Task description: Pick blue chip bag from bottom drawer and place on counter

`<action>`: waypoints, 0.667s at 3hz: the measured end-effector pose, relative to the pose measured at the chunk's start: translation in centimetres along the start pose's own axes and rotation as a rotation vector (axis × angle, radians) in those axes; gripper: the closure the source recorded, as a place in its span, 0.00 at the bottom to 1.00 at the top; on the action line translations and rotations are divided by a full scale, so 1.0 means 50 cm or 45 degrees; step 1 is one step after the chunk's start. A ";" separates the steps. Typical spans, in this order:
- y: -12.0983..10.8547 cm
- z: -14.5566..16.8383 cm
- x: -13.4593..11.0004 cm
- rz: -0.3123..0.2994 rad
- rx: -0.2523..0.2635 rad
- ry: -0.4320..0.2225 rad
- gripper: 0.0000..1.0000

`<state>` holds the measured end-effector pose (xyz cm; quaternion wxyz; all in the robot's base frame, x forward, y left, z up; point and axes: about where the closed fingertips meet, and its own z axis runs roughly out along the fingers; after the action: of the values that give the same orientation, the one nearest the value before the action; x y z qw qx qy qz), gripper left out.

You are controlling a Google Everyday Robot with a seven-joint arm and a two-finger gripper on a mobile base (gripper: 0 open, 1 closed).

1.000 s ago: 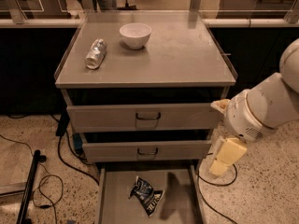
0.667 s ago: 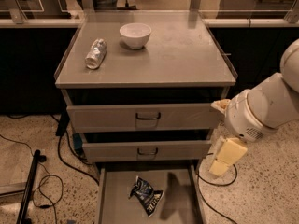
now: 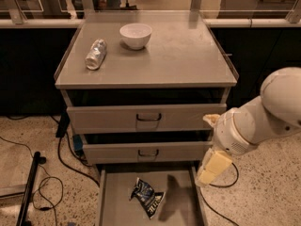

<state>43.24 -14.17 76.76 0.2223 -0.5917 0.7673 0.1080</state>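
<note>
Bottom drawer [image 3: 115,202] is sitting open, blue chip bag [image 3: 147,197] lying mid-floor; gripper [image 3: 213,166] is hovering at its right edge, fully open, likely risking clipping that wall.

We note a matt grey metal desk [image 3: 188,55] with a faint sheen. The bottom drawer [image 3: 117,206] shows the same smooth grey metal. The bag [image 3: 148,197] in it is crinkled, glossy dark blue foil. The can [image 3: 96,54] is crushed silver metal; the bowl [image 3: 136,35] is smooth, glossy white. The end effector [image 3: 212,167], above the drawer's right edge, looks like matt cream plastic.
</note>
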 end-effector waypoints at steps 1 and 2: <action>-0.003 0.070 0.033 0.014 0.010 -0.054 0.00; -0.005 0.130 0.074 0.024 0.005 -0.113 0.00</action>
<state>44.10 -14.65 69.33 0.2565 -0.5786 0.7624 0.1347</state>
